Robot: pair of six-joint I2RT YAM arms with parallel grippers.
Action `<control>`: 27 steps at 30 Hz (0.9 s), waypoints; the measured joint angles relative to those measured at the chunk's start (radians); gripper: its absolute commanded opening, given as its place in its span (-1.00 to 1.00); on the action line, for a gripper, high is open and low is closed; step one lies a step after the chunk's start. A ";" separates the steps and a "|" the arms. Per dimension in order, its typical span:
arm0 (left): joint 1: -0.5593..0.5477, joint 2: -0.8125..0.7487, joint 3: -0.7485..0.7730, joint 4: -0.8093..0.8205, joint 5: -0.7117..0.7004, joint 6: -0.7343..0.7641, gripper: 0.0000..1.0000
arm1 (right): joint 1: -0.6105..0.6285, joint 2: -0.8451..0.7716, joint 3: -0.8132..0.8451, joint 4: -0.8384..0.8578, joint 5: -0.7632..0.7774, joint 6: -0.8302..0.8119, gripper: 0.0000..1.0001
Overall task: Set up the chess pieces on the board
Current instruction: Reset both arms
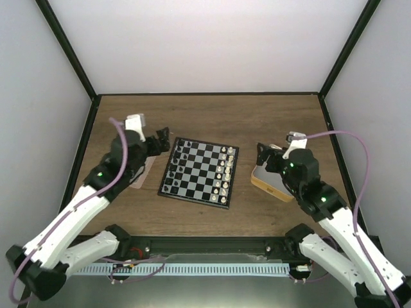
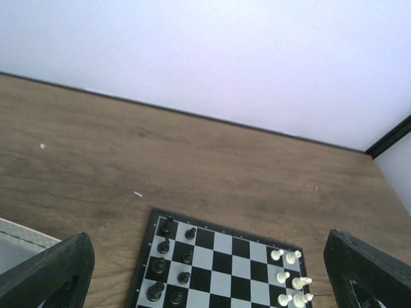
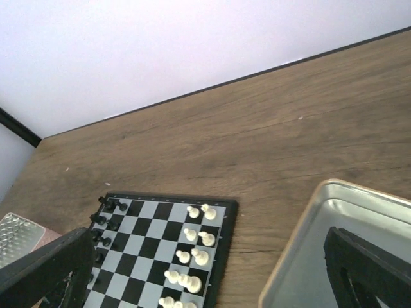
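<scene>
The board (image 1: pixel 199 172) lies mid-table, with black chess pieces (image 1: pixel 176 168) in two columns along its left side and white chessmen (image 1: pixel 224 170) along its right. It also shows in the left wrist view (image 2: pixel 221 266) and the right wrist view (image 3: pixel 151 247). My left gripper (image 1: pixel 162 142) hovers just left of the board's far-left corner, open and empty; its fingers (image 2: pixel 51 269) frame the black pieces (image 2: pixel 168 262). My right gripper (image 1: pixel 264 156) is open and empty over the tan tray (image 1: pixel 270 183), right of the board; one of its fingers (image 3: pixel 369 266) shows above the tray.
The tan tray (image 3: pixel 340 244) with its metal floor sits right of the board. A pink-rimmed clear box (image 1: pixel 142 174) lies under the left arm, its corner in the right wrist view (image 3: pixel 19 231). Black frame posts and white walls enclose the wooden table (image 1: pixel 205 119).
</scene>
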 measured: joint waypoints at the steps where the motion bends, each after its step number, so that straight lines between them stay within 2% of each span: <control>1: 0.000 -0.035 0.011 -0.027 -0.009 0.006 1.00 | 0.000 -0.030 0.009 -0.037 0.013 0.004 1.00; 5: 0.003 -0.190 0.025 -0.095 -0.018 0.045 1.00 | 0.000 -0.138 0.089 -0.177 0.055 0.008 1.00; 10: 0.003 -0.387 0.056 -0.164 -0.024 0.074 1.00 | 0.000 -0.219 0.210 -0.259 0.051 -0.016 1.00; 17: 0.003 -0.514 0.105 -0.280 -0.054 0.082 1.00 | 0.000 -0.331 0.243 -0.350 0.043 -0.010 1.00; 27: 0.003 -0.609 0.155 -0.381 -0.095 0.082 1.00 | 0.000 -0.379 0.266 -0.402 0.015 0.002 1.00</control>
